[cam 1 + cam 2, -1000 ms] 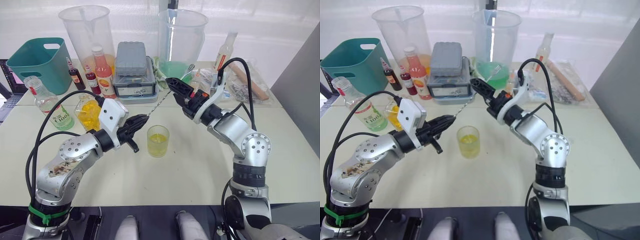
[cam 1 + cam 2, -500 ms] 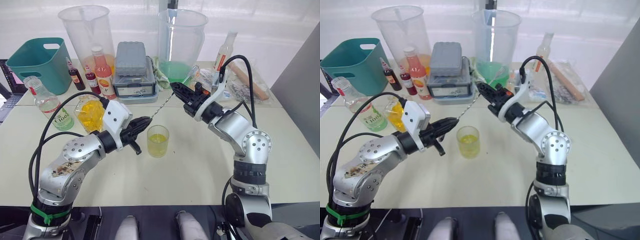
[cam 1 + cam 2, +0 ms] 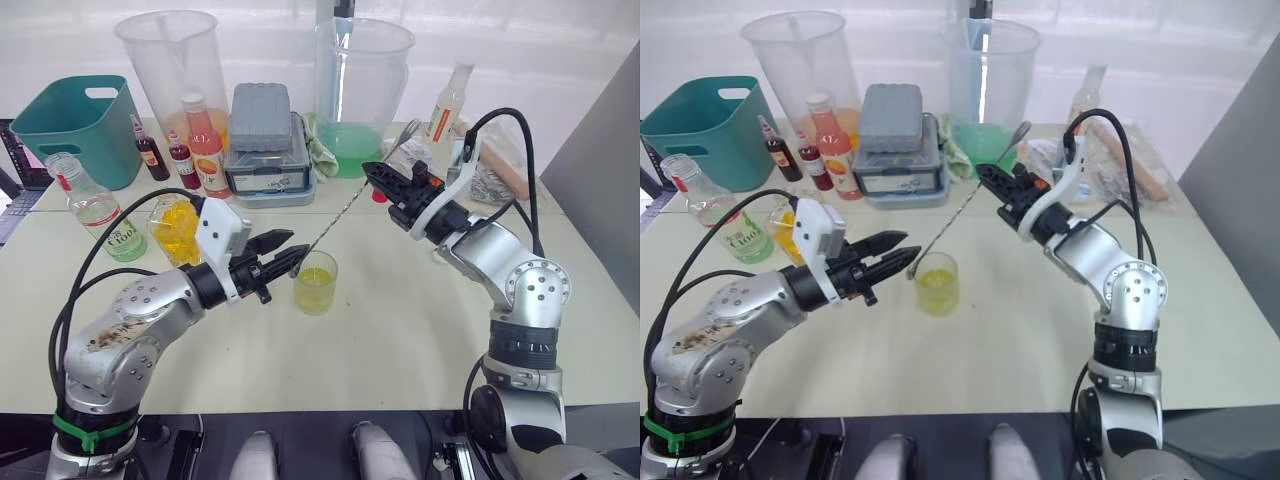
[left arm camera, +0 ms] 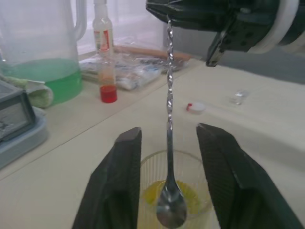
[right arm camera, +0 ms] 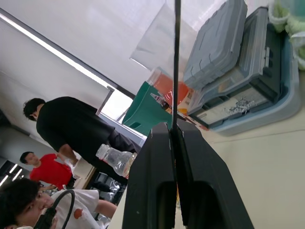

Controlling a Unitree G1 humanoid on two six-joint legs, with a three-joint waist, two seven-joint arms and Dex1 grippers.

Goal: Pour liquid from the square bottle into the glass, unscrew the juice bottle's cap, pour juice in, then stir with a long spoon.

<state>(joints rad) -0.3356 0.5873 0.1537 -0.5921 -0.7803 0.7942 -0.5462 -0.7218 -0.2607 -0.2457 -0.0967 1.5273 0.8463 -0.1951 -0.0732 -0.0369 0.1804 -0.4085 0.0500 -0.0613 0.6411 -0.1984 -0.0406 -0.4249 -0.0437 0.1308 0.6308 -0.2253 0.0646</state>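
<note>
The long spoon [image 3: 330, 225] slants across the table's middle. My right gripper [image 3: 372, 176] is shut on its twisted stem, seen close up in the right wrist view [image 5: 175, 129]. The spoon's small bowl [image 4: 170, 214] hangs just over the near rim of the glass [image 3: 315, 282], which holds some yellow liquid. My left gripper [image 3: 285, 250] is open, one finger [image 4: 125, 162] on each side of the lower stem without touching it. The square bottle [image 3: 180, 228] and the juice bottle [image 3: 100, 210] stand at the left. A small white cap [image 4: 196, 107] lies on the table beyond the glass.
Two large clear pitchers [image 3: 172, 70] [image 3: 362, 80] stand at the back with a grey case [image 3: 264, 140] between them. A teal bin [image 3: 75, 125] is far left, beside an orange-red bottle [image 3: 205, 145] and small dark bottles. Plastic bags and a slim bottle [image 3: 450, 105] lie back right. People stand beyond the table [image 5: 71, 129].
My right gripper closed on the spoon's stem, then my left gripper opened and let it go. The right arm has drawn back to the right, carrying the spoon's lower end toward the glass.
</note>
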